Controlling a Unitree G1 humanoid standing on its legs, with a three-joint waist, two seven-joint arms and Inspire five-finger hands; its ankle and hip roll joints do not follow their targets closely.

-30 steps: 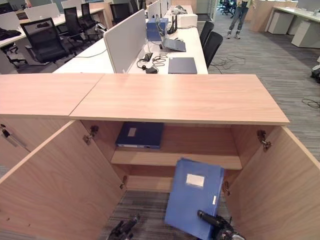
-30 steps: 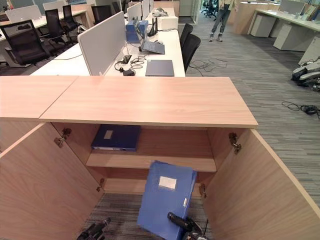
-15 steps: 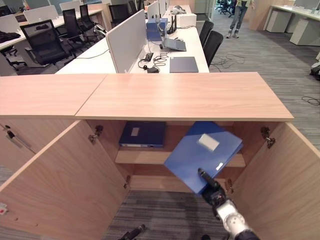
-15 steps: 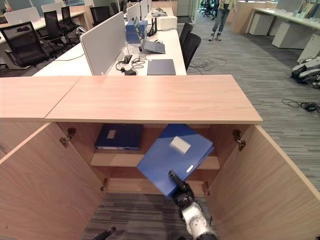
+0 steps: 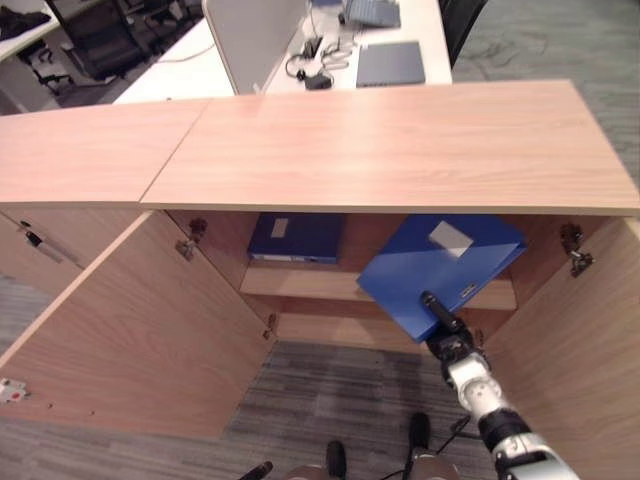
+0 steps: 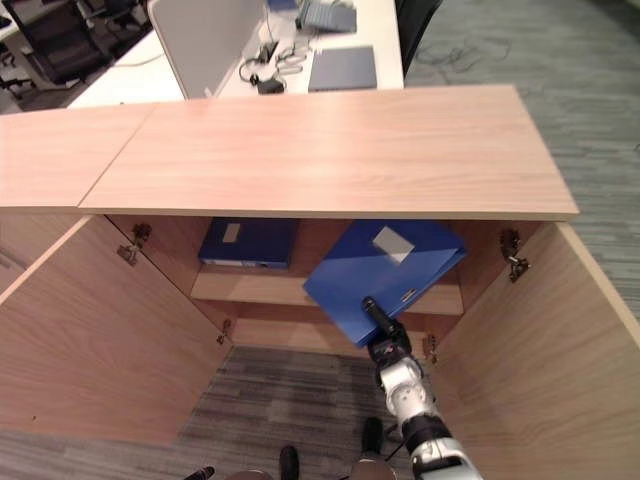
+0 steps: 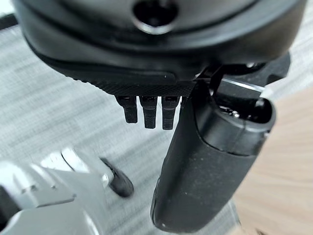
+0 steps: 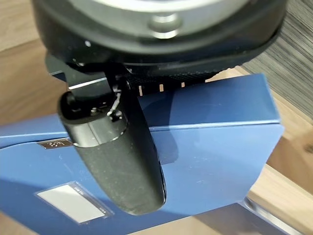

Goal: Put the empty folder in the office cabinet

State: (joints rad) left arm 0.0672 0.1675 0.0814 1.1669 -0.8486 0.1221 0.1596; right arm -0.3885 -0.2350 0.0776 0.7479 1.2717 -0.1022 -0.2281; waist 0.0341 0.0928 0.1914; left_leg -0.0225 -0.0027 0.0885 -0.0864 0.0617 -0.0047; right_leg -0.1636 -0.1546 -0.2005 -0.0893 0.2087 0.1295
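The blue folder (image 5: 440,265) with a white label lies tilted at the right side of the open office cabinet (image 5: 390,145). Its far end is over the upper shelf (image 5: 300,285), under the cabinet top, and its near corner sticks out in front. My right hand (image 5: 441,318) holds that near corner, thumb (image 8: 117,156) on top of the blue cover (image 8: 210,147) and fingers underneath. My left hand (image 7: 210,166) hangs low over the carpet beside the left door, fingers relaxed and holding nothing.
A second, darker blue folder (image 5: 295,238) lies flat on the left half of the shelf. Both cabinet doors stand wide open, left (image 5: 140,330) and right (image 5: 590,350). A neighbouring cabinet top (image 5: 80,150) adjoins on the left. White desks (image 5: 390,62) stand behind.
My right arm has lifted the folder from near the floor to shelf height and pushed it further into the cabinet. The camera has tipped downward.
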